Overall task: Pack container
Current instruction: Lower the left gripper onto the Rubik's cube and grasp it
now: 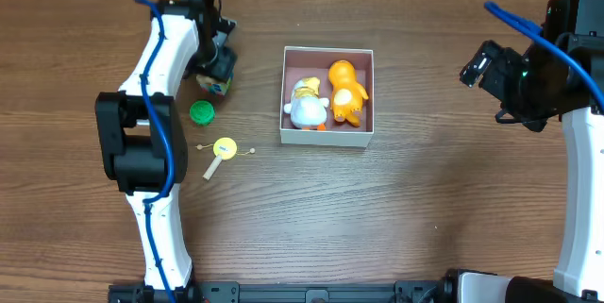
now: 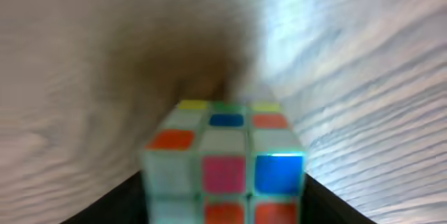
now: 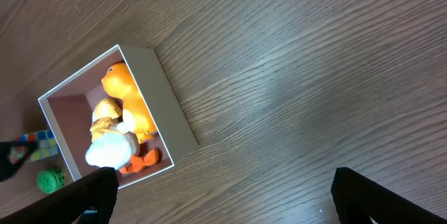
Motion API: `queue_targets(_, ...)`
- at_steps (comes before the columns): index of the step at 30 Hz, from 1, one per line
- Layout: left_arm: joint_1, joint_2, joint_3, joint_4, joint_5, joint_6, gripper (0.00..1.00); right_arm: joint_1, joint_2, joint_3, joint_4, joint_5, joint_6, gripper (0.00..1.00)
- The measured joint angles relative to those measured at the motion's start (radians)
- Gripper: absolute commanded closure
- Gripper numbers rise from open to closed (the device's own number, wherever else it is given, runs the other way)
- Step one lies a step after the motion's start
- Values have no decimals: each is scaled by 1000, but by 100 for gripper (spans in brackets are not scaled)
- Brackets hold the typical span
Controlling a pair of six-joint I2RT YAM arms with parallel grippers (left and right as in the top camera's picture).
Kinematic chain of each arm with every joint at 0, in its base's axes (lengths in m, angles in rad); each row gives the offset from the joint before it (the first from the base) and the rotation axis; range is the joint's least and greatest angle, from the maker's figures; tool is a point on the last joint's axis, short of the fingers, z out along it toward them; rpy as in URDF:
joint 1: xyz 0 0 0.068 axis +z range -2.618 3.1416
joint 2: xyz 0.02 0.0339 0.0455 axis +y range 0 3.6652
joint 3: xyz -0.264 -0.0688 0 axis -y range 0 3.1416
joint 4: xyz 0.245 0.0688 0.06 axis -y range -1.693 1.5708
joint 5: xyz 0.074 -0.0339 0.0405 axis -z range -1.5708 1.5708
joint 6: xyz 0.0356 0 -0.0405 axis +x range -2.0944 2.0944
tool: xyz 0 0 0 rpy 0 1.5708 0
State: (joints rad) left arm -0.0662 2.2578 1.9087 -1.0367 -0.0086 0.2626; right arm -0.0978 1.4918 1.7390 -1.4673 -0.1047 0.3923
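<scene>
Between the two grippers, the container (image 1: 326,137) holds a white duck (image 1: 307,103) and an orange duck (image 1: 346,91). The left gripper (image 1: 217,69) straddles a colour cube (image 2: 227,168), its grip impossible to tell. The right gripper (image 3: 230,206) gapes empty, well apart from the container. A green cap (image 1: 202,111) and a yellow toy (image 1: 224,149), near the left fingers, apparently remain unpacked.

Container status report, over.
Left gripper straddling the puzzle cube, grip unconfirmed; right gripper open, holding nothing. Container holds white duck and orange toy. Green cap and yellow toy outside, nothing blocking.

Brown wood-grain table (image 1: 425,209)
</scene>
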Motion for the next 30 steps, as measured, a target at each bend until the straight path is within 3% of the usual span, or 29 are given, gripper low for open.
queue_targets(9,0,0,36,-24,0,0,30,0,0,0,0,0,0,0)
queue_targets(16,0,0,36,-39,0,-1,27,0,0,0,0,0,0,0)
queue_targets(22,0,0,29,-33,0,-1,33,0,0,0,0,0,0,0)
queue_targets(24,0,0,27,-24,1,0,28,0,0,0,0,0,0,0)
queue_targets(30,0,0,27,-6,5,0,28,0,0,0,0,0,0,0)
